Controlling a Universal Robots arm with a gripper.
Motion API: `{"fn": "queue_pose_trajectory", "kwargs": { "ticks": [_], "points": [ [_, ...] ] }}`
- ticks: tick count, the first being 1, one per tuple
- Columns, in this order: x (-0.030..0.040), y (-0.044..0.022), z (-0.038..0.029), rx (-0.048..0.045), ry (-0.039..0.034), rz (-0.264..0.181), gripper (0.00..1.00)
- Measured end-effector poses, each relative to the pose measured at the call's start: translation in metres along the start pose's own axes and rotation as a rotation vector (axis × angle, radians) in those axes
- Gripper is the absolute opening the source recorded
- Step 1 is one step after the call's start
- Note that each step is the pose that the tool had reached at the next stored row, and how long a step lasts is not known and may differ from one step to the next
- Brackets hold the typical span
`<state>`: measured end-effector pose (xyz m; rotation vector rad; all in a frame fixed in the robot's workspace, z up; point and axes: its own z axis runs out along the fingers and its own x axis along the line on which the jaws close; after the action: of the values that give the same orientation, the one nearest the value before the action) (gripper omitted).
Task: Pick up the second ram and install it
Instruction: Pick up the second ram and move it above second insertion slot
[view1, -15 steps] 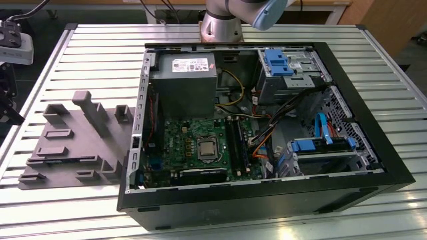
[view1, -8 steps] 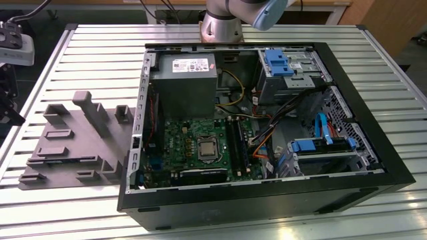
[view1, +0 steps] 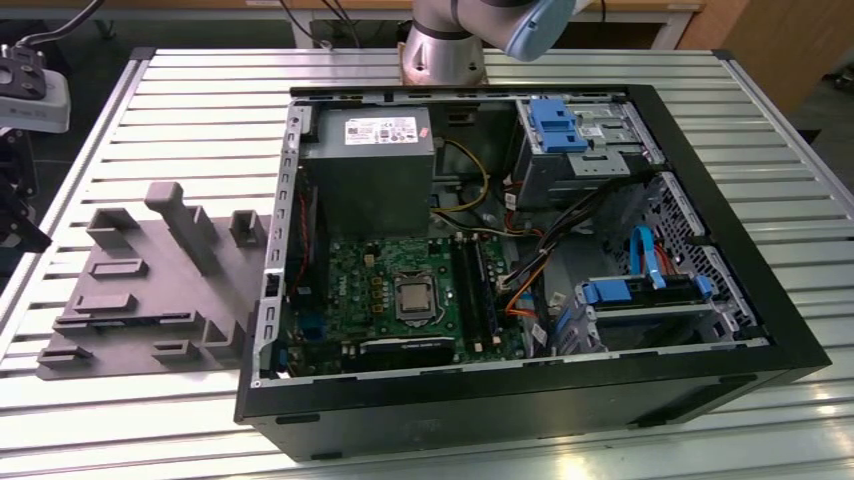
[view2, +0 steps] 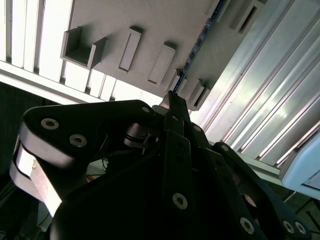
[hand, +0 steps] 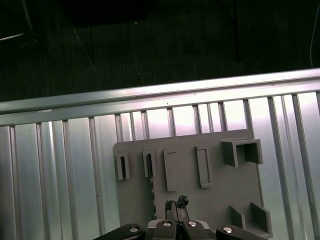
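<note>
The second ram (view2: 196, 42) is a thin dark stick standing on edge in the slotted blocks of the grey holder plate (view2: 150, 20). In the first wrist view the ram (hand: 151, 187) runs along the holder plate (hand: 215, 200), just beside my fingertips. My gripper (view2: 172, 100) hovers over the plate, its black fingers drawn together to a point, with nothing between them. The same gripper (hand: 176, 205) shows over the plate in the first wrist view. In the exterior view the green motherboard (view1: 400, 290) lies inside the open computer case (view1: 747, 340), with its long black slots (view1: 475, 285) beside the processor.
The holder plate (view1: 147, 300) lies on the slatted metal table (view1: 200, 110) at the exterior view's left, next to the case wall. Several upright blocks (view1: 180, 225) rise from it. Cables, a power supply (view1: 374, 170) and blue drive bays (view1: 554, 125) crowd the case.
</note>
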<state>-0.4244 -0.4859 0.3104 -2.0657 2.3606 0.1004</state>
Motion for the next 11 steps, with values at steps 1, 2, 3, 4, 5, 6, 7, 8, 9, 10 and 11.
{"fn": "queue_pose_trajectory", "kwargs": {
  "ticks": [1, 2, 3, 4, 5, 6, 7, 8, 9, 10, 11],
  "points": [
    [0.0000, 0.0000, 0.0002, 0.0000, -0.0001, 0.000, 0.11],
    [0.0000, 0.0000, 0.0005, 0.0001, -0.0001, 0.000, 0.11],
    [0.0000, 0.0000, 0.0007, 0.0001, -0.0001, 0.000, 0.11],
    [0.0000, 0.0000, 0.0010, 0.0000, -0.0001, 0.000, 0.11],
    [0.0000, -0.0001, 0.0012, 0.0000, 0.0000, 0.000, 0.11],
    [0.0001, -0.0001, 0.0015, 0.0000, 0.0000, 0.000, 0.11],
    [0.0001, -0.0001, 0.0017, 0.0000, 0.0000, 0.000, 0.11],
    [0.0001, -0.0001, 0.0019, 0.0000, 0.0000, 0.000, 0.11],
    [0.0001, -0.0001, 0.0022, 0.0000, 0.0000, 0.000, 0.11],
    [0.0001, -0.0001, 0.0024, 0.0000, -0.0001, 0.000, 0.11],
    [0.0001, -0.0001, 0.0026, 0.0000, 0.0000, 0.000, 0.11]
  ]
}}
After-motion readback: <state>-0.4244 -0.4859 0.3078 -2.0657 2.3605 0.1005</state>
